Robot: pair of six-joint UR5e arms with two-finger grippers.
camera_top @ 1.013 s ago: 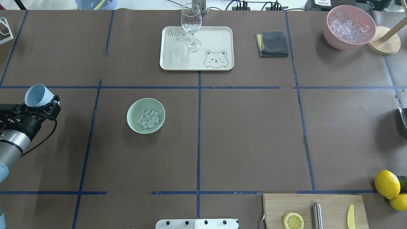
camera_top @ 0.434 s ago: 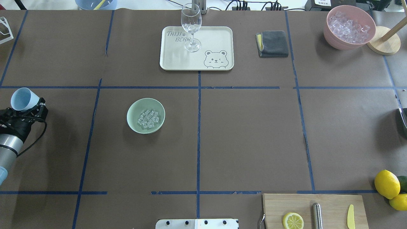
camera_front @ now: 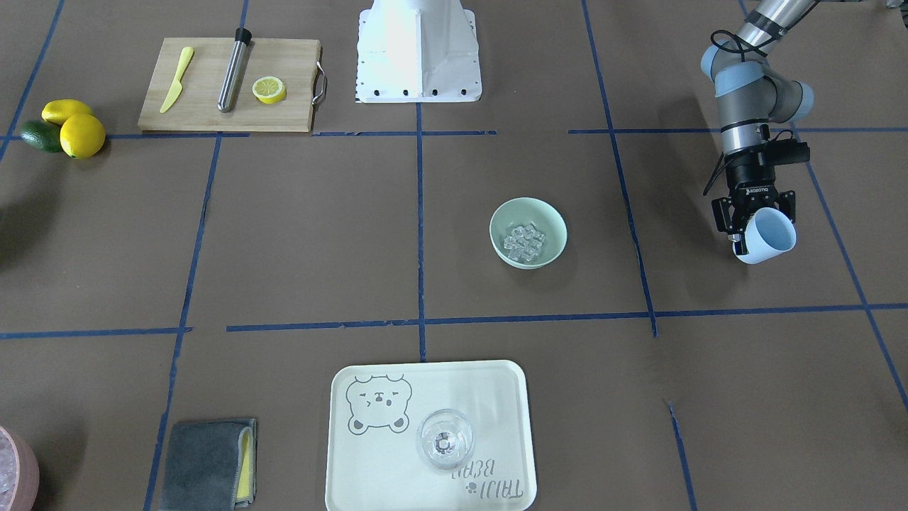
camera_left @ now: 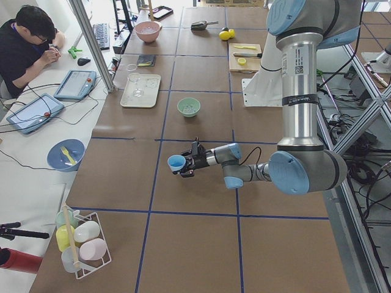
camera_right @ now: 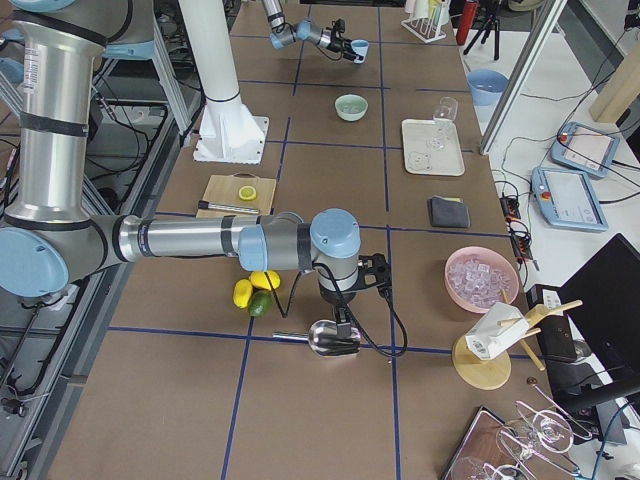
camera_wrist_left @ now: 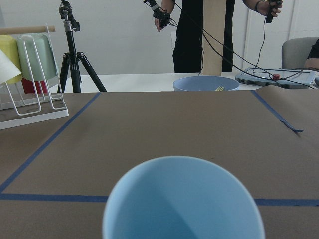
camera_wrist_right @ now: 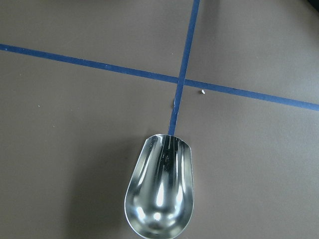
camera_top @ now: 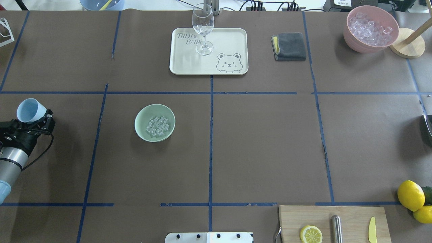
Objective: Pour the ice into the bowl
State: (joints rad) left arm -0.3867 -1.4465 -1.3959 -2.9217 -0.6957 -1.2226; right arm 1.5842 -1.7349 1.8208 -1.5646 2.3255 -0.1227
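The pale mint-green bowl (camera_top: 139, 118) sits left of the table's middle, and it also shows in the front view (camera_front: 555, 226). A pile of clear ice cubes (camera_top: 157, 126) lies in it. My left gripper (camera_top: 37, 118) is shut on a pale blue cup (camera_top: 29, 110) and holds it tilted above the table, well left of the bowl. The left wrist view shows the cup (camera_wrist_left: 182, 199) empty inside. My right gripper (camera_right: 341, 318) is at the table's right edge open and empty, well above a metal scoop (camera_wrist_right: 160, 191) lying on the table. Its fingers show in the right view.
A cream tray (camera_top: 233, 37) with a clear wine glass (camera_top: 203, 25) stands at the back. A grey cloth (camera_top: 290, 46) and a pink container of ice (camera_top: 370, 28) are back right. A cutting board (camera_top: 351, 219) with a lemon half and lemons (camera_top: 410, 195) lies front right.
My left gripper carried the blue cup leftward, away from the bowl, then came slightly back to the right and nearer. The bowl and ice have not moved.
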